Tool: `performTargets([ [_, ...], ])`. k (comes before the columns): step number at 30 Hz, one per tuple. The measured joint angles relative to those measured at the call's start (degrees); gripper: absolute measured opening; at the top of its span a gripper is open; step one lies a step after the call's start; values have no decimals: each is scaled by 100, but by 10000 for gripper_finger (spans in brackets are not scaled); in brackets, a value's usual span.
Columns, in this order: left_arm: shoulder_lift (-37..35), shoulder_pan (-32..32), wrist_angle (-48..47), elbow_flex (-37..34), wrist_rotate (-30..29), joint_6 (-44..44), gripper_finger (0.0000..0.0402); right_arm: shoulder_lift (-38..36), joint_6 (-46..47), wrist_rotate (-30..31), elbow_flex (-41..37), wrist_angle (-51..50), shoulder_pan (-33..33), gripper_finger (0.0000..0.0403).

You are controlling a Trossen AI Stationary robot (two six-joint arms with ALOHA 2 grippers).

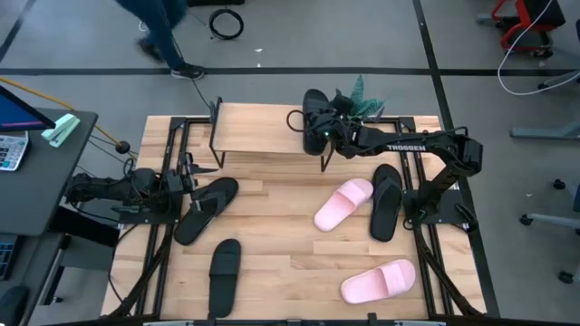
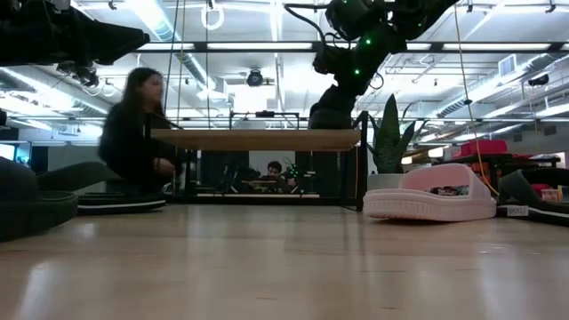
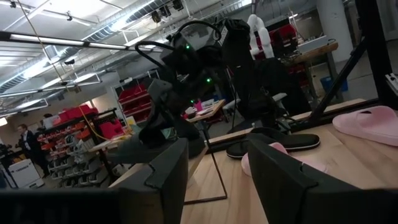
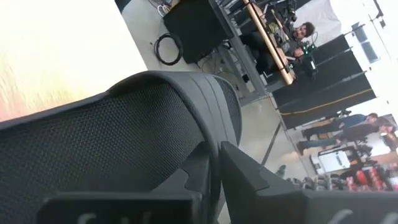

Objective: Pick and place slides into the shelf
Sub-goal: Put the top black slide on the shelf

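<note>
- The black slide (image 1: 316, 109) sits in the right tool (image 1: 323, 127) over the right end of the shelf (image 1: 263, 127); the right wrist view shows the fingers clenched on its mesh strap (image 4: 124, 143), so the grip looks firm but narrow.
- In the high view the slide hangs at the shelf's far right corner, near the plant (image 1: 362, 95). Released there, it could tip off the plank edge or catch the leaves.
- The low view shows the right arm above the plank top (image 2: 258, 139); dropping from that height may let the slide bounce or roll.
- Held by the strap alone, the sole could swing and strike the shelf's thin black leg (image 1: 323, 163) on the way down.
- The left tool (image 1: 186, 172) waits at the tabletop's (image 1: 290, 263) left edge with its fingers parted and holding nothing, just beside another black slide (image 1: 207, 208); a sudden move there could nudge it.
- Three more slides lie right of centre on the tabletop: two pale pink slides (image 1: 344, 204) (image 1: 379, 281) and a black one (image 1: 387, 201); a low return sweep of the right arm could knock them.
</note>
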Motion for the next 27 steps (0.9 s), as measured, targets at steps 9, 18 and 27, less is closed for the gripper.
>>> performTargets([
  [9, 0, 0, 0, 0, 0, -2, 176, 0, 163, -7, 0, -20, 20, 106],
  [18, 0, 0, 2, 0, 0, -4, 176, -67, 101, -3, 61, -26, 391, 135],
  [27, 2, -2, 4, 2, -2, -196, 174, -523, 585, 35, 66, -705, 633, 135],
])
